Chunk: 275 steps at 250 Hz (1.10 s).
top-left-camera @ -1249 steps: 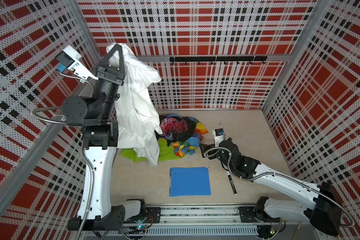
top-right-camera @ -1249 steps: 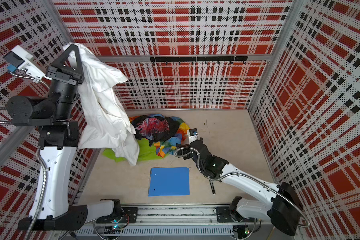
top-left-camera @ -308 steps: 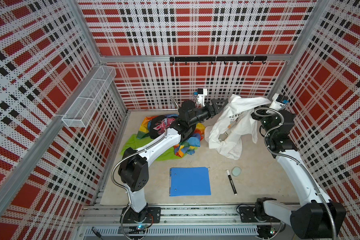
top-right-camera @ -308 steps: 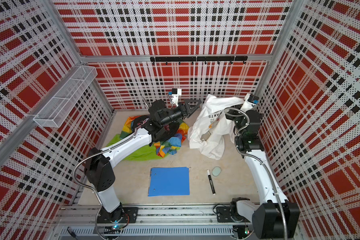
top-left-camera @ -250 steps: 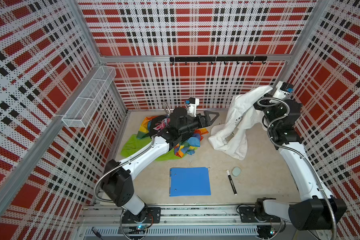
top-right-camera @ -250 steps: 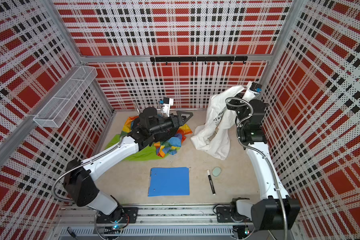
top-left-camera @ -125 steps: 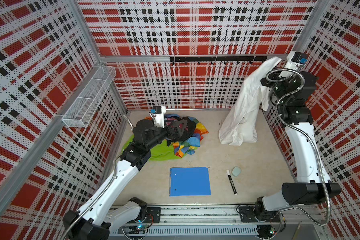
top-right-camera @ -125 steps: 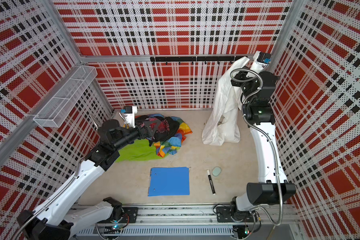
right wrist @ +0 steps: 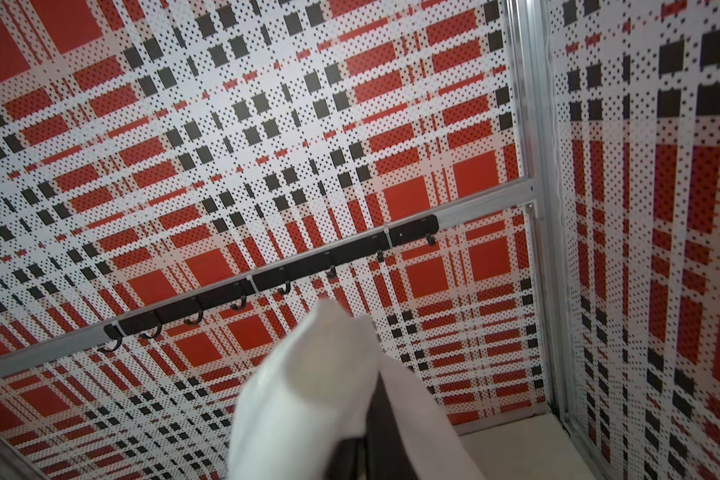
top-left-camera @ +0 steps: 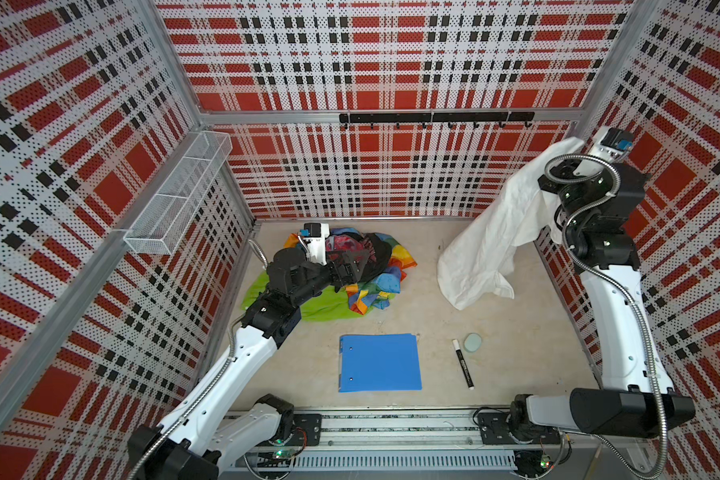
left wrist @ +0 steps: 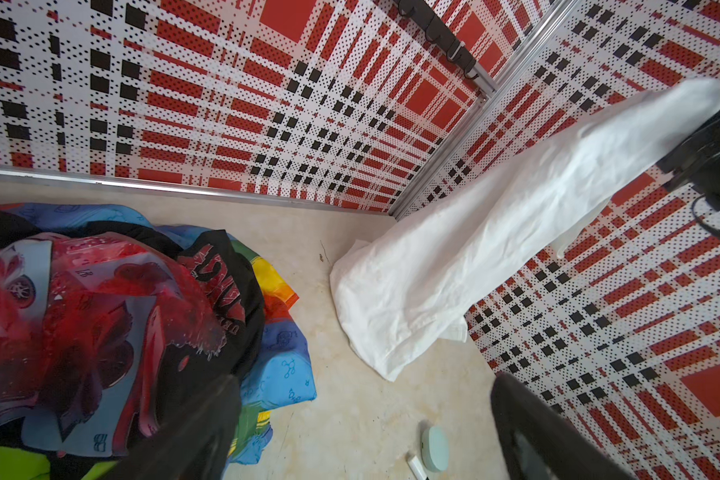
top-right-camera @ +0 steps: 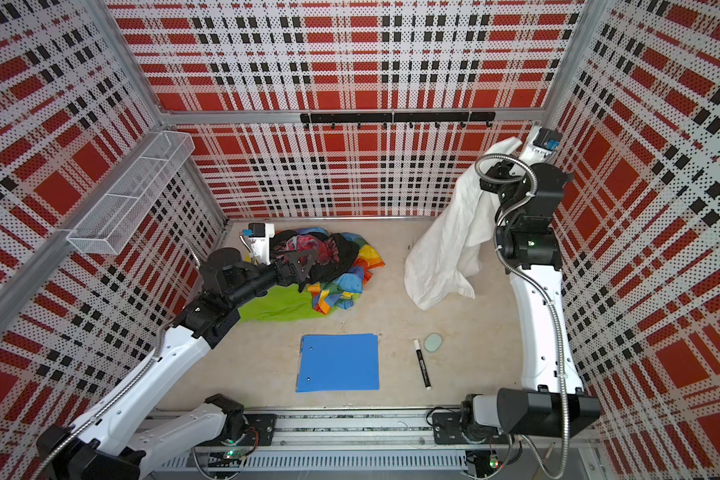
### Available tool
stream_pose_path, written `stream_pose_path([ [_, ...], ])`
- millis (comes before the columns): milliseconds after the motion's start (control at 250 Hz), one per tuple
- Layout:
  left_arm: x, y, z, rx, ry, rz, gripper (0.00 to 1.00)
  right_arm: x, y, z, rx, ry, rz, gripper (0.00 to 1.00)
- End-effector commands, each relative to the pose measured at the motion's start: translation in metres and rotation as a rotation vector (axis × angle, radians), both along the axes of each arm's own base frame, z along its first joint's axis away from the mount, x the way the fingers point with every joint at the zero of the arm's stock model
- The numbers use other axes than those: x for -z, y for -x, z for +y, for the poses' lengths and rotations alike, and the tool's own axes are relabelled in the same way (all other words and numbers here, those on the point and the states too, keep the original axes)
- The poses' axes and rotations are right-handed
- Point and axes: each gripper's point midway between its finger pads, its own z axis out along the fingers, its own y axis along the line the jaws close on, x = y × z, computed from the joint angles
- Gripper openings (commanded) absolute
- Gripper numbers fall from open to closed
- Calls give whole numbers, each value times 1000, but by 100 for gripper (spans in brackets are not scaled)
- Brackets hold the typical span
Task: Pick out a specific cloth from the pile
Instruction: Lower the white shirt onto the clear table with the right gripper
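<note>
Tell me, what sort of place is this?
Probably a robot test cell: plaid perforated walls box in the table, with a hook rack and wire basket mounted on them.

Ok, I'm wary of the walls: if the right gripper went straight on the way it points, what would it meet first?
Likely the hook rail on the back wall: the right gripper, shut on the cloth, points up toward it, nothing between. Depth is unclear.
</note>
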Motion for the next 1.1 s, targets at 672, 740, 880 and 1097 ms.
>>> stream_pose_path([
  [672, 8, 0, 3, -15, 14, -1, 99, 245, -22, 28, -158, -203, 424, 0],
  [740, 10, 0, 3, -17, 15, 3, 99, 270, -24, 24, -130, -210, 474, 0],
  [880, 14, 1, 5, -21, 17, 11, 99, 310, -27, 17, -82, -226, 562, 0],
  [1097, 18, 1, 8, -26, 38, 17, 99, 373, -39, 35, -146, -264, 660, 0],
])
